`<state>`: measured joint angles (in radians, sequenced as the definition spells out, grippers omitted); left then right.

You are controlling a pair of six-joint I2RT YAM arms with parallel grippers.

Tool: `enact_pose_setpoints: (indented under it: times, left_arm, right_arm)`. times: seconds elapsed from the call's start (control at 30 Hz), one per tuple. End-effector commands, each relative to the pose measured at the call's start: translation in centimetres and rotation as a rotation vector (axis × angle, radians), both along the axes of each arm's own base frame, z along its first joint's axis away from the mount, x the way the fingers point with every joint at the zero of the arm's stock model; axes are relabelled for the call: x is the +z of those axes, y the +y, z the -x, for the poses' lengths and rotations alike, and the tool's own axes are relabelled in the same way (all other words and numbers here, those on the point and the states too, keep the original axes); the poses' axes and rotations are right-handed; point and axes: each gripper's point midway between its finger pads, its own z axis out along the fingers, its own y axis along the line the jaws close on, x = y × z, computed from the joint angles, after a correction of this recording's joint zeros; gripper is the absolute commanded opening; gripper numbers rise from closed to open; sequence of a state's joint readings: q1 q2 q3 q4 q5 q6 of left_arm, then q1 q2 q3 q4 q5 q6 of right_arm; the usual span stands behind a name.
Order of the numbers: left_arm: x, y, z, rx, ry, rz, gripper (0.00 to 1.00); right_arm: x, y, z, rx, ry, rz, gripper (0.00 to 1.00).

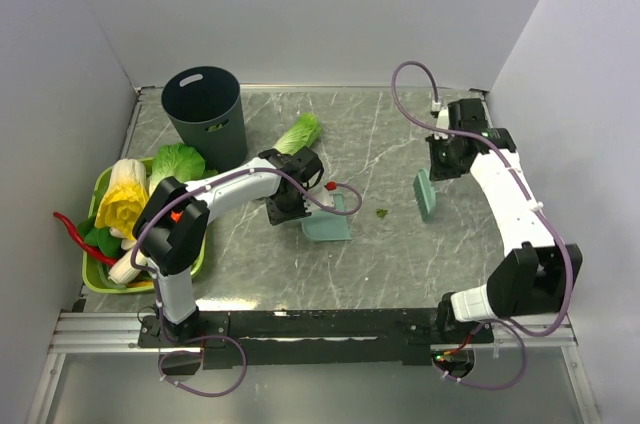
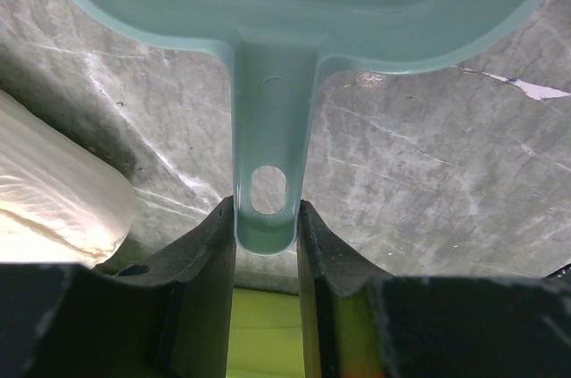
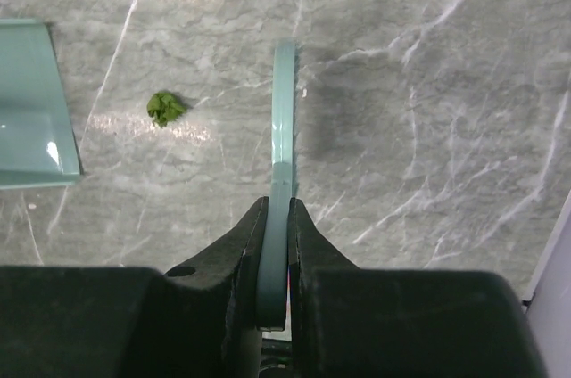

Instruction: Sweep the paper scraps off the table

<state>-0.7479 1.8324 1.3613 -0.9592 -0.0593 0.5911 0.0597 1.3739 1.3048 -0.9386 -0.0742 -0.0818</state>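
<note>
The left gripper (image 2: 266, 210) has its fingers (image 2: 207, 240) squeezed tight on the handle (image 2: 270, 119) of the dustpan (image 2: 303, 4). Holding it by the end of the handle leaves the wide mouth free and out in front. From above, the dustpan sits low on the table (image 1: 400, 269), and its open side faces the right arm, ready to catch things.

The right gripper (image 3: 278, 209) has its fingers (image 3: 239, 244) pinched on the thin brush (image 3: 284, 102). The brush sticks straight out from the fingers. It stands on its edge like a little wall, so I think it can push things along.

One small green scrap (image 3: 165, 108) lies on the bare table. It sits between the brush and the dustpan, touching neither one. I can see only this one scrap.

I think the brush is set on the far side of the scrap so it can slide it over into the dustpan. The scrap is light and may skip past the lip.

Behind the left arm are a cabbage (image 1: 299, 133), a dark bin (image 1: 205, 114) and a green tray (image 1: 92, 279) of vegetables. They are well away from the scrap.
</note>
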Motion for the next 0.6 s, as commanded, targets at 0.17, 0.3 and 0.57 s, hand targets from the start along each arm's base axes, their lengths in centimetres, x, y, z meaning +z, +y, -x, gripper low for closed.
enact_pose_setpoints:
  times: [0.17, 0.3, 0.57]
  left_arm:
    - [-0.4, 0.1, -0.8, -0.039, -0.048, -0.079, 0.01]
    - [-0.5, -0.2, -0.8, -0.060, -0.053, -0.094, 0.01]
    - [-0.8, -0.5, -0.6, -0.033, -0.048, -0.075, 0.01]
  right_arm:
    - [0.3, 9.7, -2.3, 0.133, 0.009, -0.187, 0.00]
    - [3.0, 15.6, -1.7, 0.288, 0.015, -0.363, 0.00]
    - [5.3, 13.4, -0.3, 0.276, -0.061, -0.353, 0.00]
